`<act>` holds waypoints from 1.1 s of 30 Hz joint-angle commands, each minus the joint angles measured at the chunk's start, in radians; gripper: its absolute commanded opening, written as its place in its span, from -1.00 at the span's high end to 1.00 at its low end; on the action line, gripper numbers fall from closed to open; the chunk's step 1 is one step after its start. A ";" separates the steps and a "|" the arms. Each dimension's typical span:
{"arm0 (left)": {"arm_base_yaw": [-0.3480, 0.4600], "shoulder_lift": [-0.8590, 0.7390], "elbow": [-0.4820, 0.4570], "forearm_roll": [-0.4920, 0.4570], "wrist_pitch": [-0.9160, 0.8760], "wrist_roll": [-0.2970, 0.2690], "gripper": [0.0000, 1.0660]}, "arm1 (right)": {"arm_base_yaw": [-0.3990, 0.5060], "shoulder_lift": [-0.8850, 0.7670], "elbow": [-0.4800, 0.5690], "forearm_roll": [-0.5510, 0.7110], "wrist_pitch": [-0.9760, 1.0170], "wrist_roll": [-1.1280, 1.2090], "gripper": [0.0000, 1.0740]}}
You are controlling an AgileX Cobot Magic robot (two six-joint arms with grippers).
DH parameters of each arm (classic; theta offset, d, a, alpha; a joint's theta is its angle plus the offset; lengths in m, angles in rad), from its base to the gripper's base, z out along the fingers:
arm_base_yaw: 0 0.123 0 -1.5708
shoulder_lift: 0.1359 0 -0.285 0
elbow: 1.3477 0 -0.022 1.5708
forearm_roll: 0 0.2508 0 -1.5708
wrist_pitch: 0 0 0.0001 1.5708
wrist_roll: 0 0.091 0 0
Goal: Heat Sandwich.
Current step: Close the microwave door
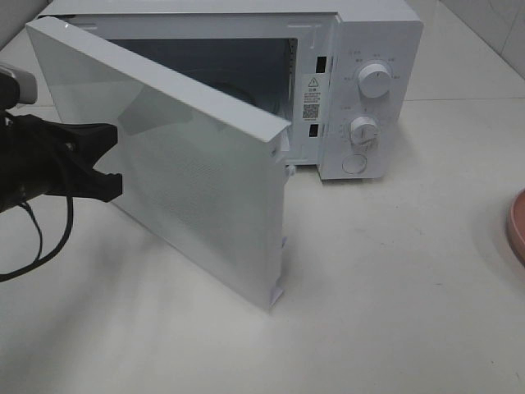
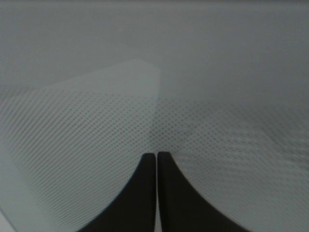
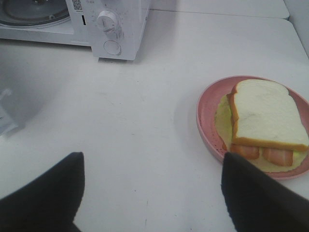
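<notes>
behind the door (image 1: 189, 172), half-hidden cavity (image 1: 205, 70)

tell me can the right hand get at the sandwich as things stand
Probably yes: the right hand is open, and only bare table lies between it and the sandwich on its pink plate.

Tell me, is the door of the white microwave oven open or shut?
Open. The white microwave oven's door swings out toward the front, and the dark cavity shows behind it. The shut left gripper is at the door's outer face.
</notes>
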 commanded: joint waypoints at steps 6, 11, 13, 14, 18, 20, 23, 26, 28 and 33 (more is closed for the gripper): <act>-0.109 0.047 -0.102 -0.131 0.060 0.046 1.00 | -0.008 -0.026 0.001 -0.004 -0.008 -0.002 -0.42; -0.179 0.082 -0.176 -0.200 0.109 0.091 1.00 | -0.008 -0.026 0.001 -0.004 -0.008 -0.002 -0.42; -0.200 0.096 -0.197 -0.222 0.110 0.093 1.00 | -0.008 -0.026 0.001 -0.004 -0.008 -0.002 -0.42; -0.208 0.100 -0.204 -0.230 0.110 0.093 1.00 | -0.008 -0.026 0.001 -0.004 -0.008 -0.002 -0.42; -0.244 0.127 -0.249 -0.263 0.113 0.092 1.00 | -0.008 -0.026 0.001 -0.004 -0.008 -0.002 -0.42; -0.260 0.142 -0.271 -0.278 0.117 0.092 1.00 | -0.008 -0.026 0.001 -0.004 -0.008 -0.002 -0.42; -0.283 0.161 -0.306 -0.291 0.117 0.093 1.00 | -0.008 -0.026 0.001 -0.004 -0.008 -0.002 -0.42; -0.302 0.185 -0.346 -0.296 0.118 0.093 1.00 | -0.008 -0.026 0.001 -0.004 -0.008 -0.002 -0.42; -0.320 0.212 -0.384 -0.296 0.120 0.093 1.00 | -0.008 -0.026 0.001 -0.004 -0.008 -0.002 -0.42; -0.337 0.242 -0.447 -0.296 0.156 0.093 1.00 | -0.008 -0.026 0.001 -0.004 -0.008 -0.002 -0.42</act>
